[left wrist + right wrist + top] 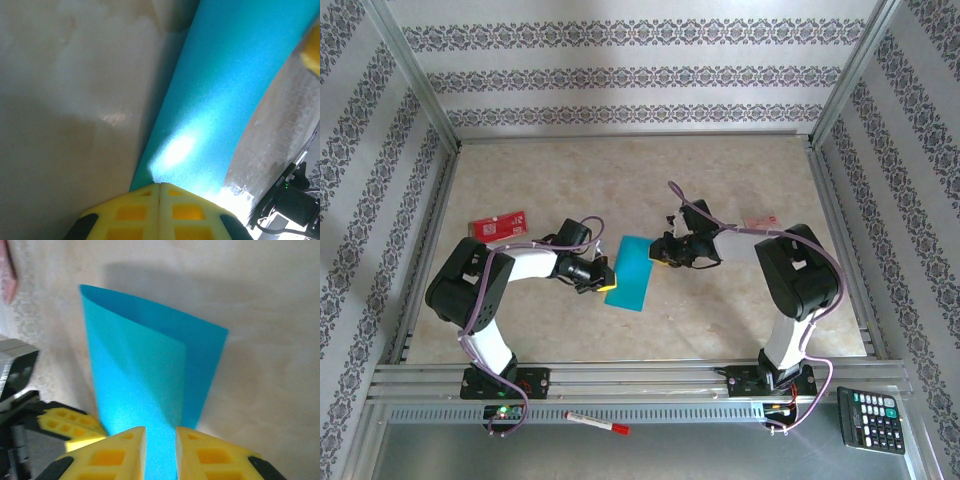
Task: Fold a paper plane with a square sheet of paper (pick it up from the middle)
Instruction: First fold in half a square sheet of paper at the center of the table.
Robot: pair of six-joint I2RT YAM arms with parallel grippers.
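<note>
The square sheet of paper (634, 272) is a teal-blue sheet folded over into a narrow rectangle at the table's middle. My left gripper (607, 278) is at its lower left edge. In the left wrist view its yellow fingers meet with no gap, so the left gripper (160, 186) is shut, and the sheet (225, 100) runs out from their tips. My right gripper (658, 252) is at the sheet's upper right edge. In the right wrist view the right gripper (160, 432) is slightly open, with the folded sheet (145, 370) showing through the gap.
A red-and-white card (498, 224) lies at the left of the table and a pink one (760, 221) at the right. A calculator (872, 418) and a red-capped marker (597, 423) lie in front of the arm bases. Metal frame rails border the table.
</note>
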